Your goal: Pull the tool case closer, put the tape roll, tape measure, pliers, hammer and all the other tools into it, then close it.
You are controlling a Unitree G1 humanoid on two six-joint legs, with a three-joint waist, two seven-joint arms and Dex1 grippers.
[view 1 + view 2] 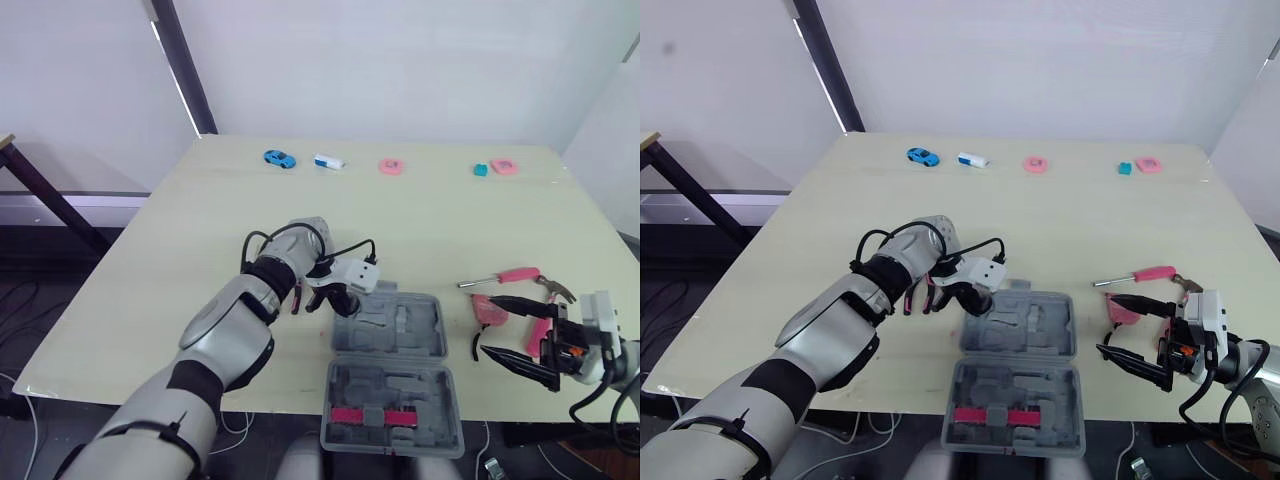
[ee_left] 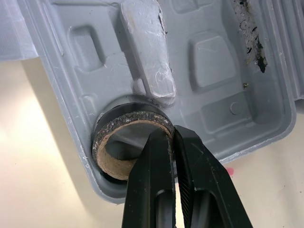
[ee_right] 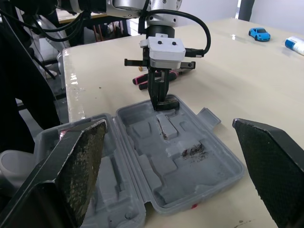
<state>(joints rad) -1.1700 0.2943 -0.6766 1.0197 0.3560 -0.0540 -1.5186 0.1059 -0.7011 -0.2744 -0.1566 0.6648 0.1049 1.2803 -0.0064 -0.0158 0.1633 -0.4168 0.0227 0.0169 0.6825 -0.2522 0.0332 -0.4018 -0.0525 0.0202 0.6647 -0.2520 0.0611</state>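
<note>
The grey tool case (image 1: 420, 340) lies open at the table's front middle. My left gripper (image 1: 338, 303) reaches down into the far left corner of its far half. There it is shut on the rim of the brown tape roll (image 2: 114, 147), which sits in a round recess. A pink and black tool (image 1: 372, 415) lies in the near half. My right gripper (image 1: 490, 325) hangs open low over the table, right of the case. Under and behind it lie the pink tape measure, a pink-handled screwdriver (image 1: 505, 276) and the hammer (image 1: 553, 292).
Another pink-handled tool (image 3: 140, 81) lies on the table just left of my left gripper. Along the far edge sit a blue toy car (image 1: 279, 158), a white and blue item (image 1: 328, 161), two pink items (image 1: 390, 166) and a teal one (image 1: 481, 170).
</note>
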